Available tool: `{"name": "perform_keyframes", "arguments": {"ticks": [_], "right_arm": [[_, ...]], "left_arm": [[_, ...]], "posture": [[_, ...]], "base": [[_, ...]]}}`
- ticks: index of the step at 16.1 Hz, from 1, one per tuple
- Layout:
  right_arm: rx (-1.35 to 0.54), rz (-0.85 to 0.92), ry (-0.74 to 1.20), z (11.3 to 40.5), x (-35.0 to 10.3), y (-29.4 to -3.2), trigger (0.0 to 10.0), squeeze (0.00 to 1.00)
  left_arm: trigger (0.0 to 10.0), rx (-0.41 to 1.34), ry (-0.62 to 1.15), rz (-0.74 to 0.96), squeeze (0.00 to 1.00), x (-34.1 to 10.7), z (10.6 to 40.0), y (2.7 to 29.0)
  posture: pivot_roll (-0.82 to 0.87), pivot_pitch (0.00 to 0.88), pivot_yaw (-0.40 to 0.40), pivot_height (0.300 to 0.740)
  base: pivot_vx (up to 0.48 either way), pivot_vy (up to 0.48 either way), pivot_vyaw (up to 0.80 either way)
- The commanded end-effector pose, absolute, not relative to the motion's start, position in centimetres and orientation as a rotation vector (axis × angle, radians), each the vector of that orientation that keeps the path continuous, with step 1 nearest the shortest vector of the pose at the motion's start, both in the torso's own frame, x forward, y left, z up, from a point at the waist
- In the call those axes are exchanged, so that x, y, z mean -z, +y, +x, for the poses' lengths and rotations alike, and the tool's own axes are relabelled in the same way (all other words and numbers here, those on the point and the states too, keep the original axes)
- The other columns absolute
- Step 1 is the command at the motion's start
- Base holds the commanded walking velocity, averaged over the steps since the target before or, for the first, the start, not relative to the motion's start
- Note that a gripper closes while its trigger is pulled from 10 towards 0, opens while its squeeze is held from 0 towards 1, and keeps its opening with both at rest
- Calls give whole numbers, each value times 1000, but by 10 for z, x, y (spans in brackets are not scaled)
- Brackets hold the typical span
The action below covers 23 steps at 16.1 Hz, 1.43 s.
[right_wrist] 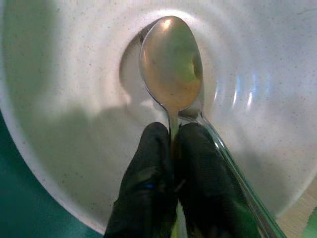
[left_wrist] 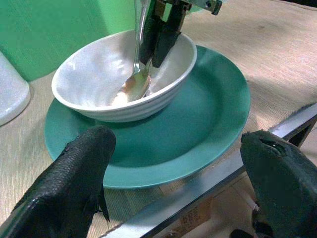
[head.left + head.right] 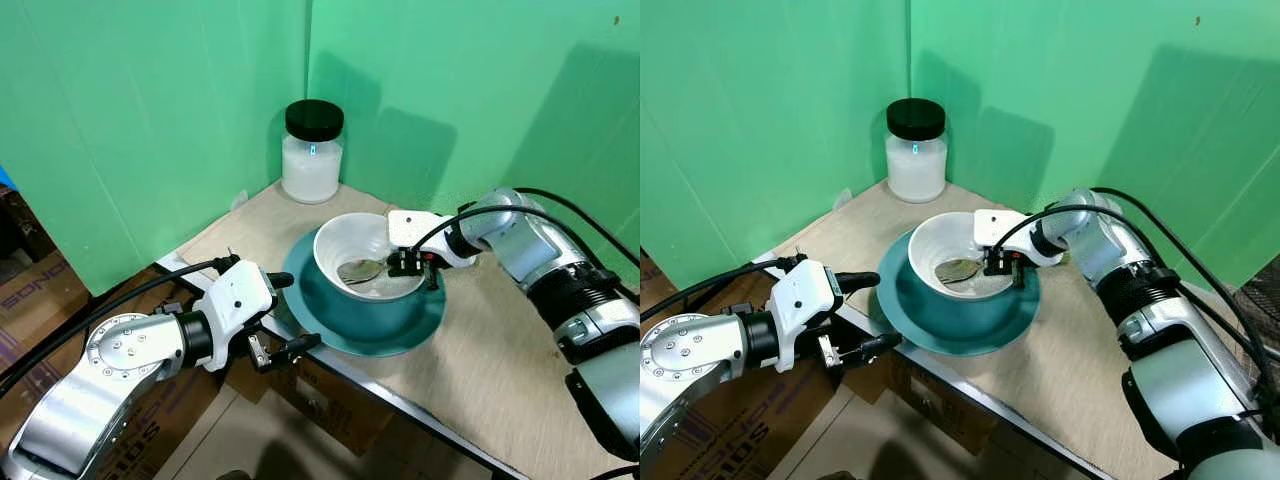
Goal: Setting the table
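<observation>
A white bowl [image 3: 352, 245] sits on a teal plate [image 3: 322, 310] at the corner of the wooden table [image 3: 520, 350]. My right gripper [image 3: 412, 266] reaches over the bowl's rim, shut on the handle of a metal spoon [image 3: 360, 270], with the spoon's head down inside the bowl. The right wrist view has both black fingertips [image 1: 151, 163] pinched on the spoon [image 1: 171, 64] against the bowl's bottom. My left gripper [image 3: 285, 312] stands open at the table's near edge, just beside the plate; its two fingers [image 2: 74, 173] frame the plate [image 2: 208, 114] without touching it.
A glass jar [image 3: 312, 152] with a black lid and white contents stands in the back corner against the green walls. Cardboard boxes [image 3: 40, 290] sit on the floor left of and under the table. A metal strip [image 3: 400, 395] runs along the table's front edge.
</observation>
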State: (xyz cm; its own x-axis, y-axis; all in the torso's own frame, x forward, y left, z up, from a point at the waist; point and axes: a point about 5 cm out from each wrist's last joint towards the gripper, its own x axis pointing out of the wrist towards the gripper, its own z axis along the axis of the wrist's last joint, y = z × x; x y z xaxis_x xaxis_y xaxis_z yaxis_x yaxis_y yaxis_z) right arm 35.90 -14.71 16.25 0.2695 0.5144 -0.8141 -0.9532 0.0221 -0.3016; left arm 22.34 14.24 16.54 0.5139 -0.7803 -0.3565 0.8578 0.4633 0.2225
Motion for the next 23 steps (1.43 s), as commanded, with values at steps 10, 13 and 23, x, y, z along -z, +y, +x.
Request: {"name": "perform_keyframes", "arguments": {"ticks": [10, 13, 23], "right_arm": [[-1249, -1004, 535, 359, -170, -146, 0, 0], [-1225, -945, 468, 361, -184, -148, 0, 0], [-758, -221, -34, 343, -242, -160, 0, 0]], "left_arm": [[10000, 1029, 219, 414, 0, -164, 224, 140], [10000, 1021, 211, 423, 0, -166, 225, 142], [10000, 906, 28, 277, 0, -198, 227, 130]], "posture": [[-20, 0, -53, 740], [-12, 0, -57, 740], [-4, 0, -46, 740]], "base": [[0, 0, 0], [0, 0, 0], [0, 0, 0]]}}
